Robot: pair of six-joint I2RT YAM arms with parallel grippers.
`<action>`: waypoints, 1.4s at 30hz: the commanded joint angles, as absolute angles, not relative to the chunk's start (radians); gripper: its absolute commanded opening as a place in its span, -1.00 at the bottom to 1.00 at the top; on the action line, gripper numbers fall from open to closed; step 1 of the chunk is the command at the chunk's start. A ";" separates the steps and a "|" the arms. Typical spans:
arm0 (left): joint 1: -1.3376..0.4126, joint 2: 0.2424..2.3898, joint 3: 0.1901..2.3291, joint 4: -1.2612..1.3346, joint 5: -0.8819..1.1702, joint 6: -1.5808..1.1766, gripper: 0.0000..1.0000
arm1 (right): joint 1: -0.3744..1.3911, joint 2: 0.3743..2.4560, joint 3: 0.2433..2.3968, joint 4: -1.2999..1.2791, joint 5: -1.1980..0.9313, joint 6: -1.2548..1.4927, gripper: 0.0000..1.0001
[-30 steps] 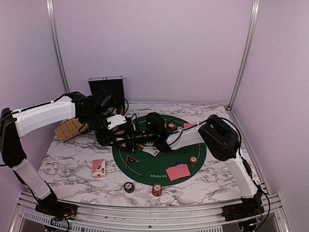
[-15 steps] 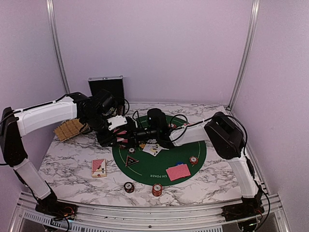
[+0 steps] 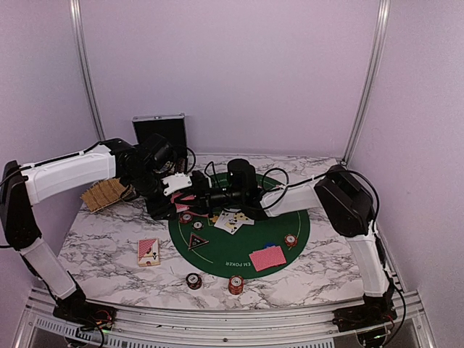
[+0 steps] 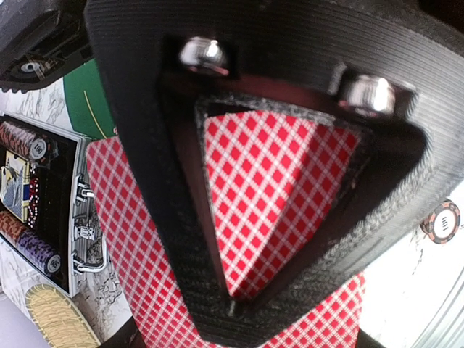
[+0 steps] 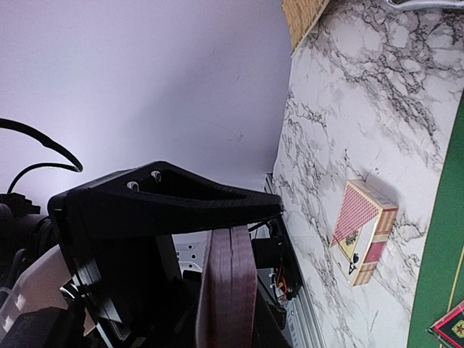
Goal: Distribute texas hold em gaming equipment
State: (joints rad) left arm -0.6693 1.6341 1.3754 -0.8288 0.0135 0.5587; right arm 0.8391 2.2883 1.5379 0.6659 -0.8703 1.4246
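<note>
My left gripper [image 3: 172,197] [image 4: 235,312] is shut on a stack of red-backed playing cards [image 3: 184,197] [image 4: 275,181], held above the left edge of the round green mat [image 3: 299,217]. From the right, my right gripper [image 3: 206,197] meets that stack. In the right wrist view the stack [image 5: 229,290] stands edge-on right under the upper finger [image 5: 217,206]; the lower finger is hidden, so I cannot tell whether the jaws grip. On the mat lie red-backed cards [image 3: 267,257], face-up cards [image 3: 230,223], a black triangular marker [image 3: 197,241], a blue button [image 3: 270,245] and poker chips [image 3: 291,240].
A card box [image 3: 148,251] [image 5: 366,232] lies on the marble left of the mat. Two chip stacks [image 3: 193,280] [image 3: 235,284] sit near the front edge. The open case [image 3: 159,130] [image 4: 36,210] stands at the back left, a woven pad [image 3: 101,192] beside it.
My right gripper has moved up slightly at the cards in my left gripper, and its jaws have narrowed. The left arm has barely moved.
</note>
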 commanded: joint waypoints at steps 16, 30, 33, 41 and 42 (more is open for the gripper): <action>-0.666 1.614 1.367 -0.816 -0.019 0.562 -1.00 | 0.813 2.217 1.491 0.610 -0.877 1.359 -0.36; -0.666 1.614 1.377 -0.818 -0.011 0.562 -1.00 | 0.819 2.291 1.531 0.671 -0.864 1.447 0.14; -0.666 1.613 1.375 -0.818 -0.010 0.562 -1.00 | 0.815 2.286 1.531 0.662 -0.866 1.438 0.13; -0.666 1.614 1.377 -0.818 -0.009 0.562 -1.00 | 0.790 2.237 1.480 0.622 -0.859 1.395 -0.11; -0.666 1.613 1.379 -0.818 -0.009 0.561 -1.00 | 0.789 2.232 1.477 0.614 -0.860 1.389 -0.12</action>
State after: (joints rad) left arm -0.6685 1.6337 1.3727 -0.8120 -0.0093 0.5644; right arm 0.8074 2.2677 1.4933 0.6327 -0.8654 1.4166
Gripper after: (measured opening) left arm 0.641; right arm 0.451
